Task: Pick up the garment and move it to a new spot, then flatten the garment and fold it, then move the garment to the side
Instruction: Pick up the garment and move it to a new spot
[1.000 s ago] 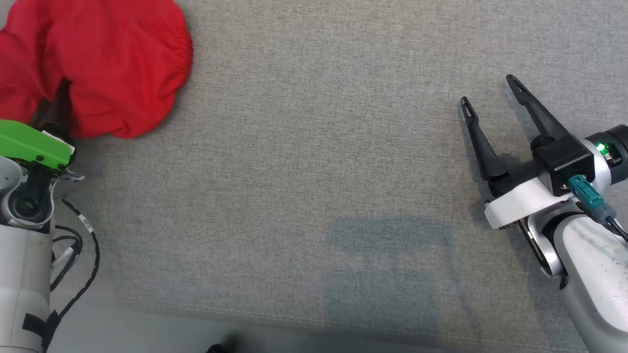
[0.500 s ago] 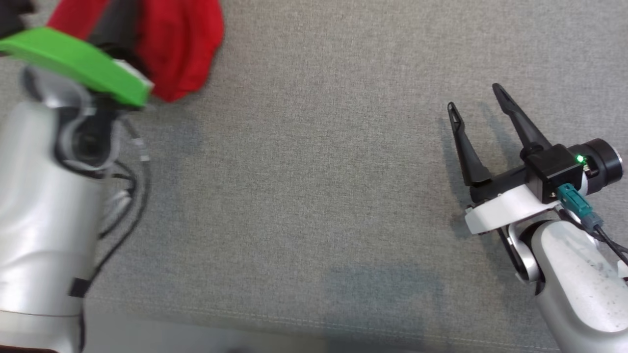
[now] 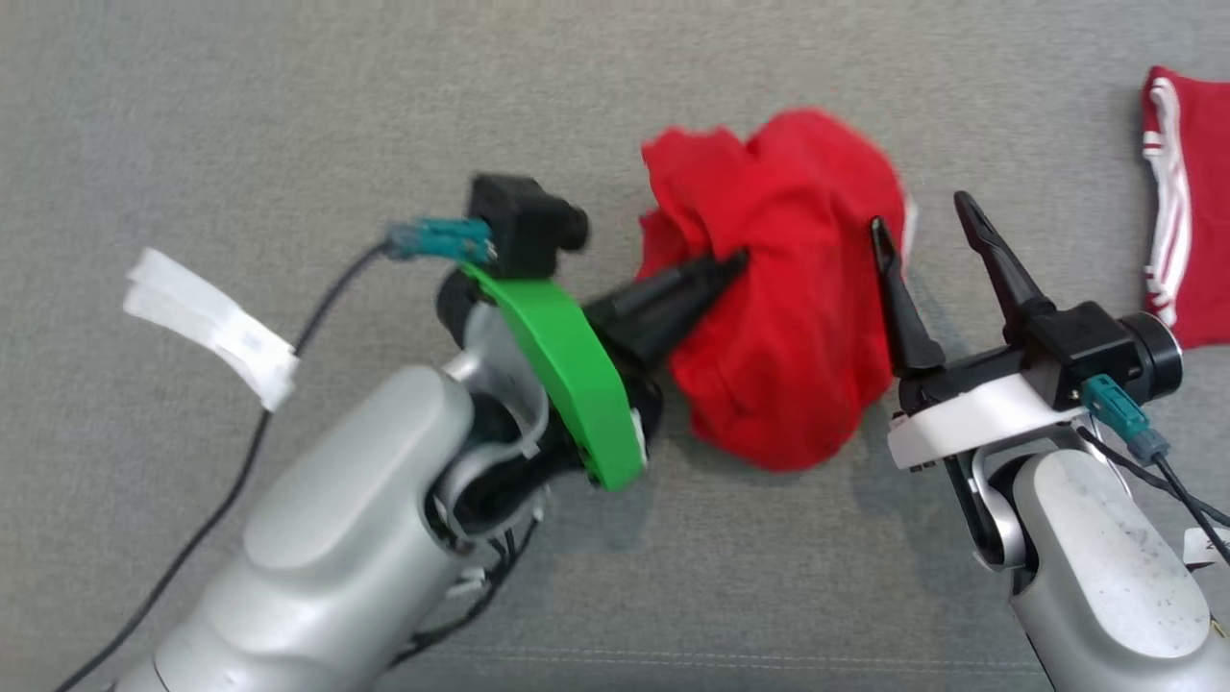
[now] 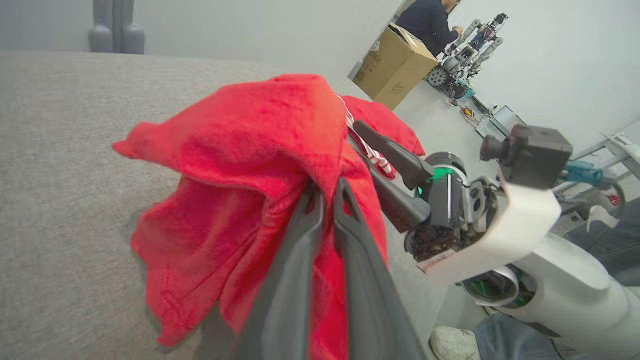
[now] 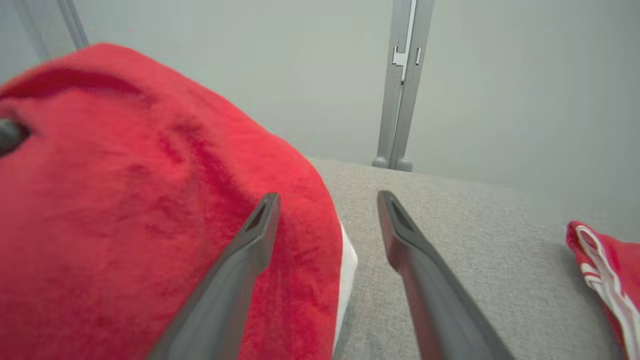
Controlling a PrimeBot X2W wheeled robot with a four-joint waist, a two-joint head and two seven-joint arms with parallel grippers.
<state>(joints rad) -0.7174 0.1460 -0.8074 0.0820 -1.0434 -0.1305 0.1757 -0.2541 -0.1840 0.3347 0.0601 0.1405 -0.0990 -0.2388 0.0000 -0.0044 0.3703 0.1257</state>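
A crumpled red garment [image 3: 788, 288] hangs bunched above the grey surface at centre right of the head view. My left gripper [image 3: 735, 261] is shut on a fold of it; the left wrist view shows the two fingers [image 4: 300, 240] pinching the red garment [image 4: 240, 165] as it drapes down around them. My right gripper [image 3: 918, 211] stands open just right of the bundle, its left finger against the cloth's edge. In the right wrist view the garment [image 5: 125, 200] bulges at the left of the spread right gripper [image 5: 327, 200], with nothing between the fingers.
A second red piece with white stripes [image 3: 1177, 202] lies at the far right of the grey fabric surface [image 3: 288, 115]. White tape tags [image 3: 207, 322] hang on the left arm's cable. Beyond the surface stand a cardboard box [image 4: 395, 67], another robot and a person [image 4: 430, 20].
The head camera has swung. My left gripper has carried the garment from the far left across to the centre right, next to the right gripper, which stays open.
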